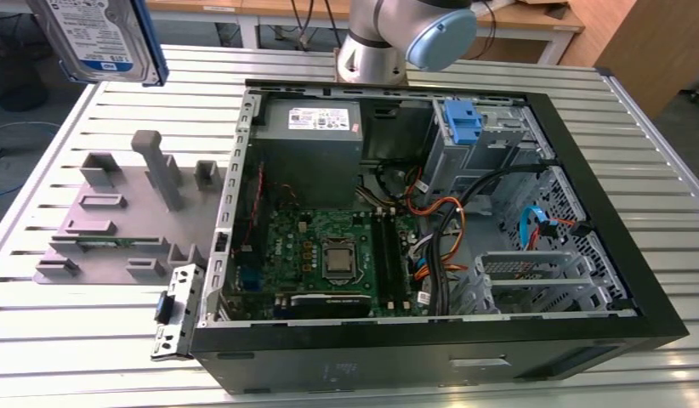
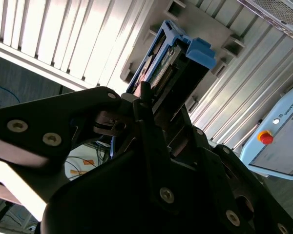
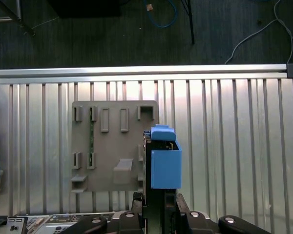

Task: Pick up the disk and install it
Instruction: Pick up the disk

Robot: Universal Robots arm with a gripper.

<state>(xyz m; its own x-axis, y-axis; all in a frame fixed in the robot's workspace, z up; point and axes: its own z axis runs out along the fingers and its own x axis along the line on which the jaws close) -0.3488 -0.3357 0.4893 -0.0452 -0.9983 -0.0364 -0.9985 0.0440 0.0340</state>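
The disk (image 1: 100, 38), a silver hard drive with a white-and-blue label in a blue carrier frame, hangs high above the table at the exterior view's far upper left. It is clear of the grey holder fixture (image 1: 122, 212) below. In the first wrist view the disk (image 3: 163, 161) appears edge-on, its blue frame sticking out from my gripper (image 3: 158, 197), which is shut on it. In the second wrist view the black fingers (image 2: 149, 114) clamp the disk (image 2: 173, 61) from both sides. The open computer case (image 1: 622, 280) lies to the exterior view's right of the disk.
The case holds a grey power-supply box (image 1: 309, 127), a motherboard (image 1: 326, 255), cables, a blue latch (image 1: 463, 123) on a metal bay and a metal drive cage (image 1: 531, 272). The arm's base (image 1: 378, 47) stands behind the case. The slatted table's edge (image 3: 136, 71) borders dark floor.
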